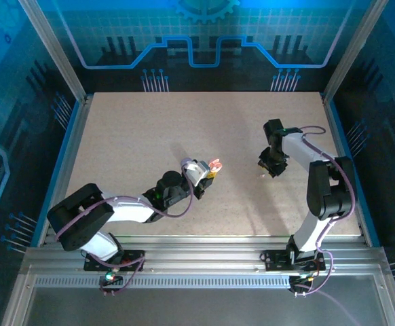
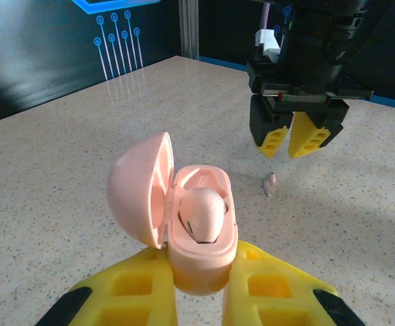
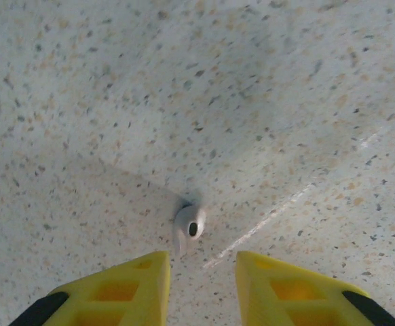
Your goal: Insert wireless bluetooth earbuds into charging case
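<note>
My left gripper (image 2: 201, 275) is shut on the base of a pink charging case (image 2: 203, 251), held well above the table with its lid (image 2: 138, 193) swung open to the left. One pale earbud (image 2: 204, 212) sits in the case's well. A second earbud (image 3: 189, 224) lies loose on the speckled table, also visible past the case as a small pale piece (image 2: 269, 183). My right gripper (image 3: 202, 272) hovers right over it, open, its yellow fingers apart and the earbud just beyond their tips, touching neither. From above, the case (image 1: 214, 165) and the right gripper (image 1: 271, 166) are a short distance apart.
The speckled beige table (image 1: 150, 136) is bare around both arms. Metal frame posts and blue-lit walls (image 1: 68, 75) close it in at the left, right and back. A faint white scratch (image 3: 279, 210) runs across the surface near the loose earbud.
</note>
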`<state>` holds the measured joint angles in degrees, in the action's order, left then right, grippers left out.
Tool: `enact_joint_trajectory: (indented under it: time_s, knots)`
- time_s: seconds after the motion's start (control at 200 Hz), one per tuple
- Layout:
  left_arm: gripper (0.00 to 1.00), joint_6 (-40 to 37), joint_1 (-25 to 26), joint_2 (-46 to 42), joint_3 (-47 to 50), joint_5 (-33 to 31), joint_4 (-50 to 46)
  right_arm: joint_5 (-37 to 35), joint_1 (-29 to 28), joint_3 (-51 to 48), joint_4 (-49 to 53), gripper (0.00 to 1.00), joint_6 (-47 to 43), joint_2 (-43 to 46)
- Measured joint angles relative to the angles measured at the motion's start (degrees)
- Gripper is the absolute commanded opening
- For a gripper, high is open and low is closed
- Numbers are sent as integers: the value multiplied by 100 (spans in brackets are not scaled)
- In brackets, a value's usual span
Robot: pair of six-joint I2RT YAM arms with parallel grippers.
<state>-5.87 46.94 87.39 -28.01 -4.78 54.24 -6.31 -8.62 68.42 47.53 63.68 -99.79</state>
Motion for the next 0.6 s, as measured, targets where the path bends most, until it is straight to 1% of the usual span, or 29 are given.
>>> enact_joint_trajectory:
  time_s: [0.245,0.6]
  knots:
    - [14,0,0,0,-31,0,-4,94,79,-22,-262,31,365,-146]
    - [14,0,-33,0,-44,2,-68,291,83,-72,-520,31,476,-400]
